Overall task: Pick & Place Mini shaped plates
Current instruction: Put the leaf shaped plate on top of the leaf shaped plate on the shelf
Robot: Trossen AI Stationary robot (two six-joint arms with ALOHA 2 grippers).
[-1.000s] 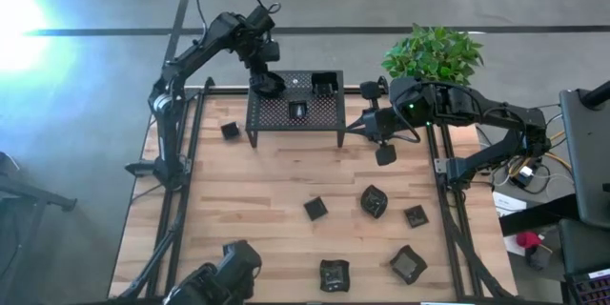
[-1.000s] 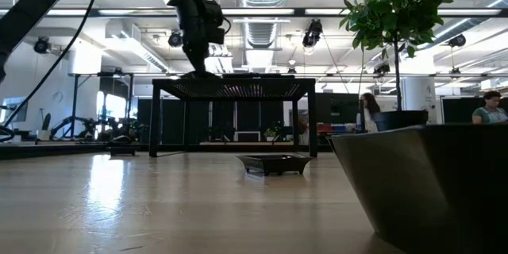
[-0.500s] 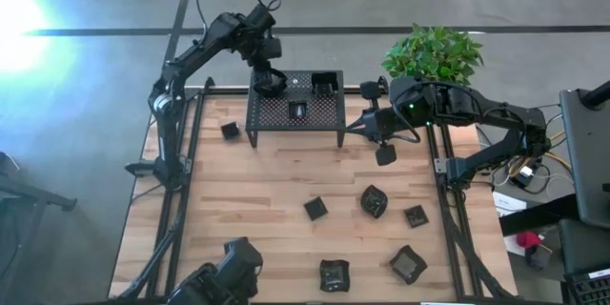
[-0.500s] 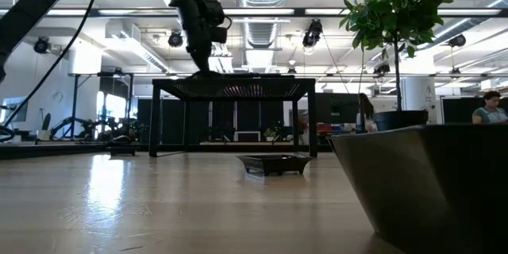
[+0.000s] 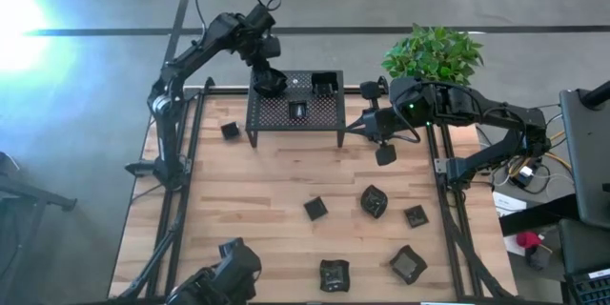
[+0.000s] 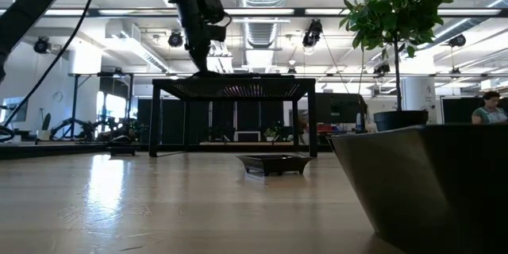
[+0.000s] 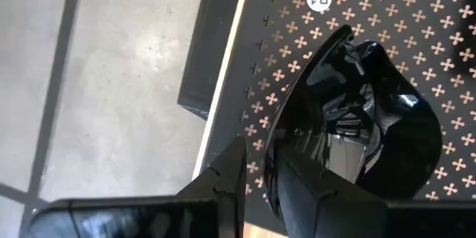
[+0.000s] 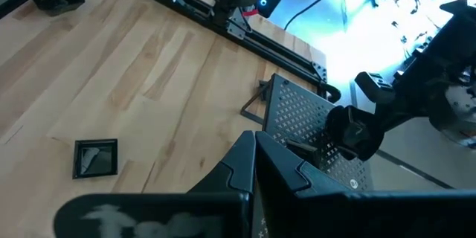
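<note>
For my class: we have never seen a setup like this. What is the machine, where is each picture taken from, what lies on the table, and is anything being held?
It is a robot with two dark arms at a wooden table. One camera looks straight down, one sits at table height, and one rides on each wrist. The left gripper is over a corner of the black perforated rack; its wrist view shows a glossy dark plate resting on the rack, with one finger inside its rim. Two more small plates sit on the rack, and others lie scattered on the wood. The right gripper waits shut and empty beside the rack. A potted plant stands behind.
</note>
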